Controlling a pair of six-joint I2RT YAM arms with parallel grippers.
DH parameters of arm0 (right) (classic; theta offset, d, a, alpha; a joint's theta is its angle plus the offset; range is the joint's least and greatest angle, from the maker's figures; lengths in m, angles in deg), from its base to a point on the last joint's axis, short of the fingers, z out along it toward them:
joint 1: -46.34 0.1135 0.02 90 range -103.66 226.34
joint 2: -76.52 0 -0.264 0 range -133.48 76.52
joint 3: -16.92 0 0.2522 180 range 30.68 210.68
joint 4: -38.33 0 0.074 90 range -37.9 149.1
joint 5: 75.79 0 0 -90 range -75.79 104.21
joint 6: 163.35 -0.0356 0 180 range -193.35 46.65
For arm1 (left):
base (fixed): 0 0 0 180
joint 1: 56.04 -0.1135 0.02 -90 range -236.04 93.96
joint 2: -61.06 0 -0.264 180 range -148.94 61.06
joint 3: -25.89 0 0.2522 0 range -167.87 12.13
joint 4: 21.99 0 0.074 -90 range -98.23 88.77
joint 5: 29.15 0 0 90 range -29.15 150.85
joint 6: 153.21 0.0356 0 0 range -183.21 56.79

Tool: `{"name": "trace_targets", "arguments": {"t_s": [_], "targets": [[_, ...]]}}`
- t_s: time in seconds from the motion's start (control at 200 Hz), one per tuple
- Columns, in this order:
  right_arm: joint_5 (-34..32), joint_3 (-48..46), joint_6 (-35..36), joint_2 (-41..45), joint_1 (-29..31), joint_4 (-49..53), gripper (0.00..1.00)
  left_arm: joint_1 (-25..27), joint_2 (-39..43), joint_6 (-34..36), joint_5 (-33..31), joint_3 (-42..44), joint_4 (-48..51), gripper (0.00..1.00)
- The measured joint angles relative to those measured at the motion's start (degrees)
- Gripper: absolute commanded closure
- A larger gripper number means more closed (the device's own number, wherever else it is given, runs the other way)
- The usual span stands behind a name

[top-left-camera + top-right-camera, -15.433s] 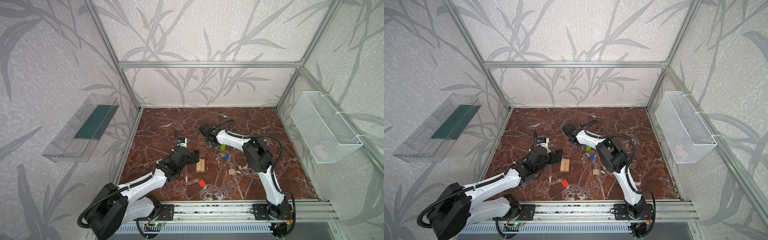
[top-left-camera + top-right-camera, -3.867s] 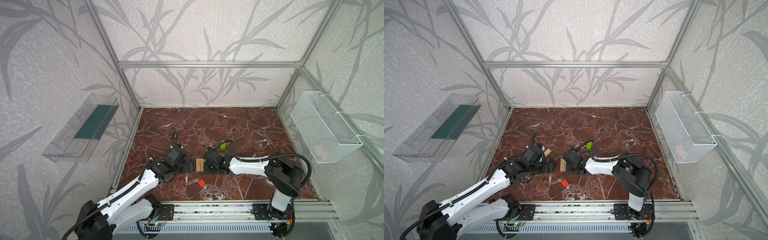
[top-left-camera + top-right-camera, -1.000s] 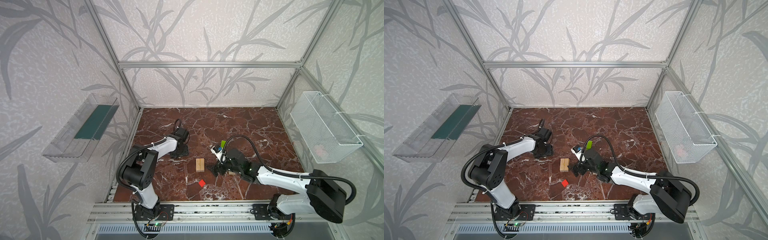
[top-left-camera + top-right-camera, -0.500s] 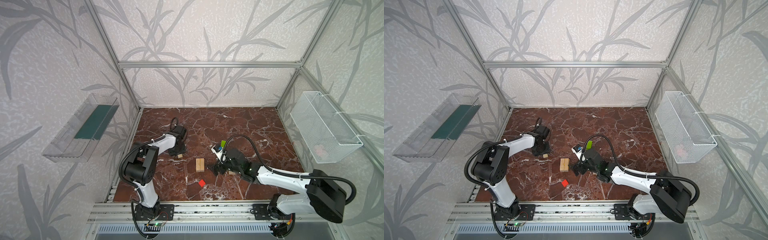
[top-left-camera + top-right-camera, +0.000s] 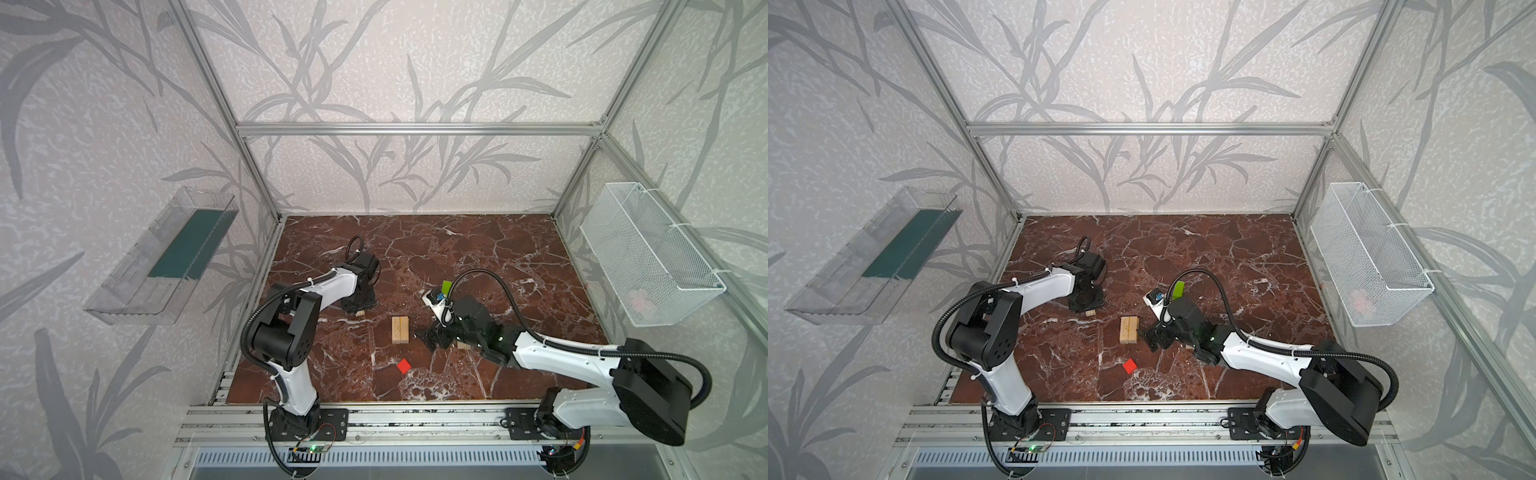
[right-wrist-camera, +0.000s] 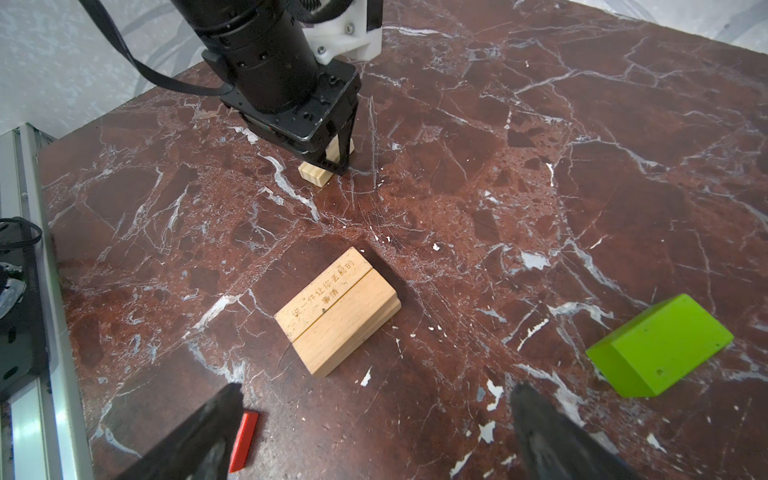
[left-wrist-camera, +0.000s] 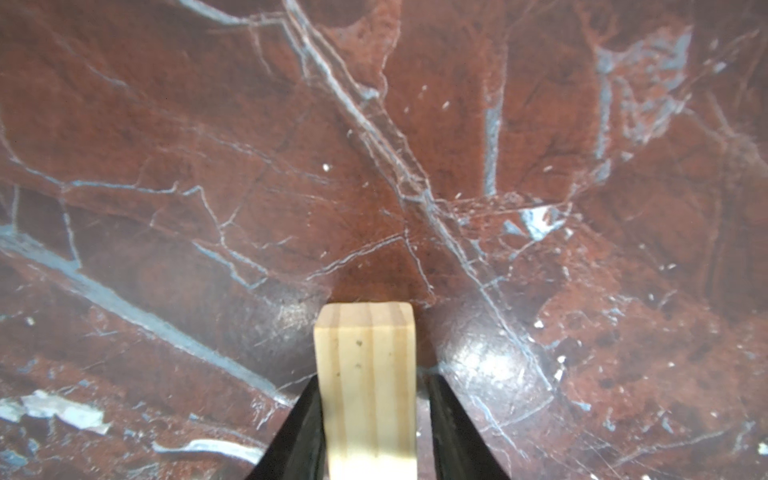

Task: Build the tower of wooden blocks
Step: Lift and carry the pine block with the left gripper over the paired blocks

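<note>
Two planks are down: the pair of planks lies flat on the table, side by side and touching, about mid-frame in both top views. The right wrist view shows engraved characters on one of the pair.

The left hand is up and left of the pair in the frame, pointing down at a third plank that lies flat on the table. In the left wrist view its fingers straddle that plank. One finger sits against the plank's side, and the other shows a thin sliver of table between. I can't tell whether it's actually clamped. The plank's end sticks out past the fingertips.

The right hand is held well above the table just right of the pair and is aimed at it. Its jaws are spread wide with nothing between them. In the right wrist view the pair lies ahead of the fingers and apart from both.

The red cube is on the table below the pair in the frame, near but not touching. One right finger partly hides it in the right wrist view.

The green block lies above the right arm's wrist in the frame, right of centre and well apart from the pair. A pale piece peeks out from under the right arm, and I can't make out its shape.
</note>
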Motion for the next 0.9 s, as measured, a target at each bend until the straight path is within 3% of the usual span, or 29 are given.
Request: {"name": "trace_targets", "arguments": {"t_s": [0.615, 0.9], "targets": [[-1.2, 0.2, 0.0, -0.5, 0.0, 0.5, 0.01, 0.5, 0.7, -0.2, 0.9, -0.3, 2.6, 0.87], [-2.1, 0.1, 0.0, 0.3, -0.6, 0.5, 0.01, 2.7, 9.3, 0.0, 2.5, 0.2, 6.0, 0.96]]}}
